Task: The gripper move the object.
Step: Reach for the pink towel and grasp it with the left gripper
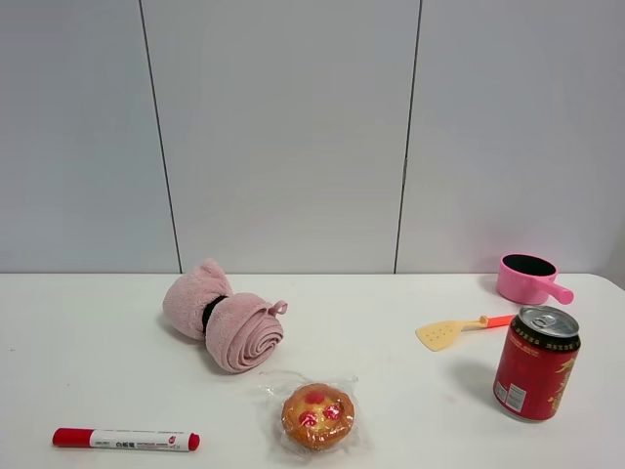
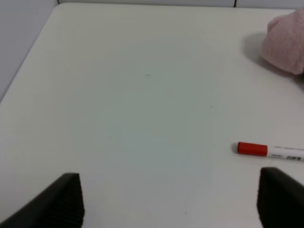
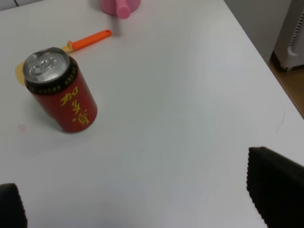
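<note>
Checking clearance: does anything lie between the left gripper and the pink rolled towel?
Only the red marker, lying flat on the table just ahead of one finger of the left gripper, on the line to the towel.

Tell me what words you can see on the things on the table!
"加多", yellow characters down the red metal drink can; the next character is too blurred to be sure.
Dark print on the white barrel of the red-capped marker pen: too small to read.
White panel low on the can: too small to read.
</note>
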Available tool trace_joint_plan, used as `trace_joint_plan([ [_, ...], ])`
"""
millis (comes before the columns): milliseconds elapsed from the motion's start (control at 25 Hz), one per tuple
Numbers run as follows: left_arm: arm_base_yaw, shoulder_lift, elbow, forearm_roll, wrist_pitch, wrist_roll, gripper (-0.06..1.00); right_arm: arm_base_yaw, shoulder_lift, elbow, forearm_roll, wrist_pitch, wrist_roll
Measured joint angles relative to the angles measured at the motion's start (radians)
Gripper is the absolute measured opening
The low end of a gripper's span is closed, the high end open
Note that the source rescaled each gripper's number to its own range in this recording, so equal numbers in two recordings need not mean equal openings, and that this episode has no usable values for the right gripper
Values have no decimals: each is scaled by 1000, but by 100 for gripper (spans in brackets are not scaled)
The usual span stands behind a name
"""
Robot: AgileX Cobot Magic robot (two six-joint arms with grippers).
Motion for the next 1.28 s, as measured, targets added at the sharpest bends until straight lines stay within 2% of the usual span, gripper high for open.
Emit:
trace_joint_plan([
  [40,0,0,0,0,0,0,63,0,0,0,0,0,0],
  [1000,0,1,-4,-1,1,-1,63,0,0,0,0,0,0],
  [1120,0,71,-84,-4,26,-1,63,0,0,0,0,0,0],
  [1280,0,260,-296,-5,38,19,63,0,0,0,0,0,0],
])
